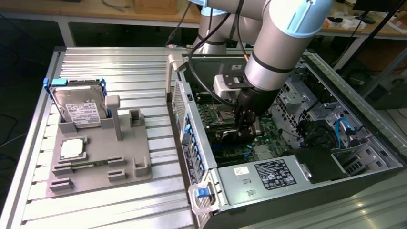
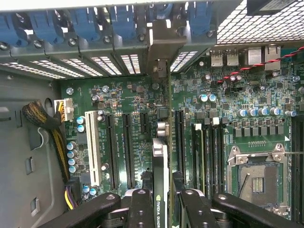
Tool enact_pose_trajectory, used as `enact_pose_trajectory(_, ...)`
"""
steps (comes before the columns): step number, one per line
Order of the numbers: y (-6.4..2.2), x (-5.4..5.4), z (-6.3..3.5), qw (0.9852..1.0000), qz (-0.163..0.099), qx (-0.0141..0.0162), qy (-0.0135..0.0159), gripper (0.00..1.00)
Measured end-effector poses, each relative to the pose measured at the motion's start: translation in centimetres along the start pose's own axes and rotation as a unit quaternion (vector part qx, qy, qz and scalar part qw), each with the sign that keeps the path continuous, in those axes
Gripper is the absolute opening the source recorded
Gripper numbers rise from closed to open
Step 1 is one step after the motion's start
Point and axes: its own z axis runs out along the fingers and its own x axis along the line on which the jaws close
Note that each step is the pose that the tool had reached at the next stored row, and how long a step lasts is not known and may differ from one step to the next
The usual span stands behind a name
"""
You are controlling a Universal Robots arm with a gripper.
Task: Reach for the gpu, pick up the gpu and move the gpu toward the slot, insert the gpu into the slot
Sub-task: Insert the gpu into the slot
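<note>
My gripper [image 1: 245, 128] reaches down inside the open computer case [image 1: 356, 119] and is shut on the gpu [image 2: 160, 156]. In the wrist view the card appears edge-on, standing upright over the green motherboard [image 2: 133, 99], with one black finger [image 2: 140, 209] on each side. Its green board edge [image 2: 169, 123] runs toward the silver end bracket [image 2: 159, 45], which sits at the case's rear openings. The blue slot is hidden beneath the card. Black connector strips [image 2: 127, 152] lie parallel on both sides of the card.
A white slot [image 2: 92, 147], memory strips [image 2: 209, 152] and the processor socket [image 2: 259, 175] flank the card. A cable bundle [image 2: 52, 128] lies at the case wall. Outside the case, a grey fixture [image 1: 127, 162] holds a hard drive [image 1: 79, 107] and a processor chip [image 1: 73, 148].
</note>
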Motion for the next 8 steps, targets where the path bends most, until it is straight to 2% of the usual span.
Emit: enact_pose_trajectory(8, 0.00, 0.07, -0.01, 1.0000, 0.000, 0.0000, 0.0001, 0.27)
